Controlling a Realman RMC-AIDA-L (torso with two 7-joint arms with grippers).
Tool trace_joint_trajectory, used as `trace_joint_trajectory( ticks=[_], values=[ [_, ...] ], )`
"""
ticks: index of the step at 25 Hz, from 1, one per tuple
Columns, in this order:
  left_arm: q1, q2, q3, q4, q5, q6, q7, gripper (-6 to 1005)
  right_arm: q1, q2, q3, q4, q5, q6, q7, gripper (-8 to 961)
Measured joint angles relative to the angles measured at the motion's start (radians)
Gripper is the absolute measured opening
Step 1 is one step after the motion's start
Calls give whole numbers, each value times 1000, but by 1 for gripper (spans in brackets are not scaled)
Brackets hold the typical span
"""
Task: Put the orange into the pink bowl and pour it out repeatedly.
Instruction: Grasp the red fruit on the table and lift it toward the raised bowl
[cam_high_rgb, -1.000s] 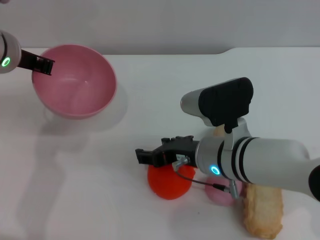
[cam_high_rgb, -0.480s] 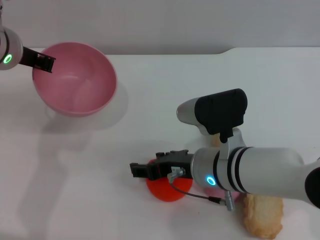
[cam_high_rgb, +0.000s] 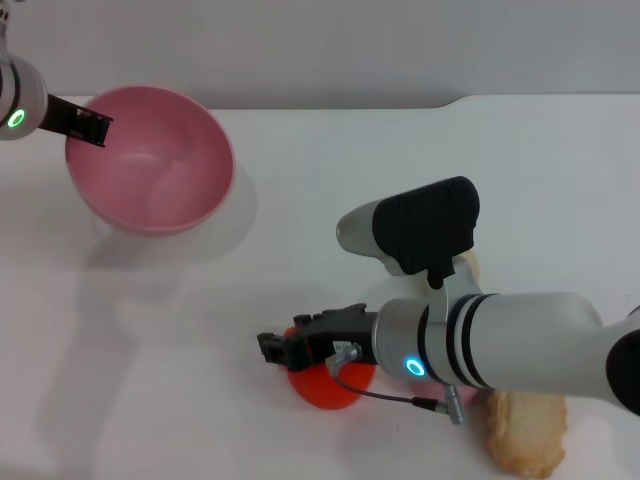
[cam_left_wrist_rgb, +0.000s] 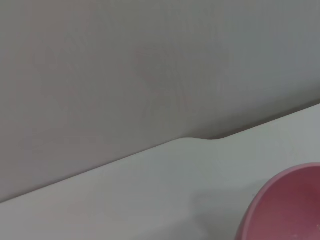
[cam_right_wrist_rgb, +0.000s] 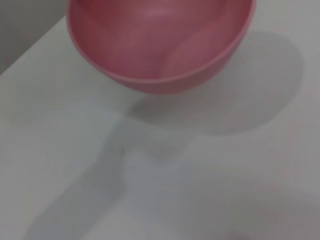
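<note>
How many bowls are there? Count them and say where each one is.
1. The pink bowl hangs above the far left of the table, its rim held by the left gripper. The right arm could hide something near the front.

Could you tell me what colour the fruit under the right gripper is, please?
The orange is bright red-orange, seen best in the head view.

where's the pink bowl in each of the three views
Head view: pink bowl at upper left, left gripper at its rim.
Left wrist view: only a rim arc in the lower right corner.
Right wrist view: fills the top.
Shared landmark: the white table.
</note>
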Motion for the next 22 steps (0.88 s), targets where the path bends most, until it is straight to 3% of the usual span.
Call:
trace_joint_trajectory(
  ticks=[3,11,17,22],
  values=[
    [0,0,0,0,0,0,1,41,0,0,-1,-18,-16,1,-5,488],
    [0,0,9,0,-5,0,10,41,-2,-1,2,-53,-40,1,-8,273],
    [0,-1,10,0,-7,0,13,41,-8,-1,15,-55,-39,10,-9,57],
    [-1,-1,19,-10,-7,0,14,41,-21,-2,19,-77,-111,44,-4,3]
  ],
)
